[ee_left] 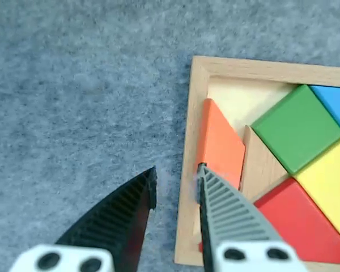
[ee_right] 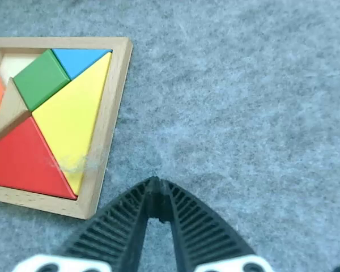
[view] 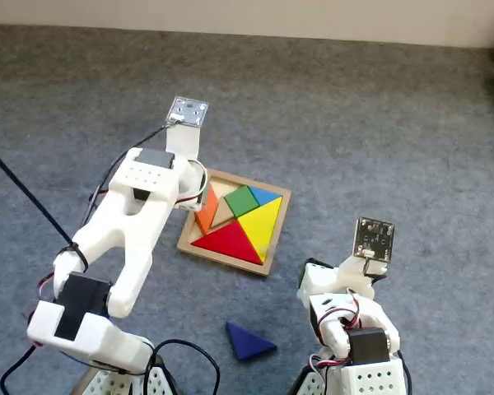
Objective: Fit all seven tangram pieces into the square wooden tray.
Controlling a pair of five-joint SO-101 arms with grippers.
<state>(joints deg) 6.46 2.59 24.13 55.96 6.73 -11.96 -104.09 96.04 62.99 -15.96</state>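
Starting at the left, my left gripper (ee_left: 177,170) hangs over the near-left side of the square wooden tray (ee_left: 260,68). Its jaws are apart, with the black finger out over the grey carpet (view: 354,123) and the grey one above the orange piece (ee_left: 218,141). That orange piece lies along the tray's left wall, and I cannot tell whether it sits flat or rides up on the rim. If I close or press here with the wall between the fingers, I could pinch the tray itself and drag or tip it, which would shake the seated pieces loose. A careless nudge on the orange piece could also push it into the plain wooden triangle (ee_left: 263,164) beside it and jam both against the green square (ee_left: 297,127). The far-left corner (ee_left: 238,99) is bare floor, and I judge it to be the slot for the last piece. If the orange piece slides that way, the gap shrinks. That last piece, the dark blue triangle (view: 249,340), lies on the carpet near me, well apart from the tray. It is flat and thin, so fingers may skid over it rather than lift it. To the right, my right gripper (ee_right: 157,182) has its fingers together, low over bare carpet beside the tray's right wall.
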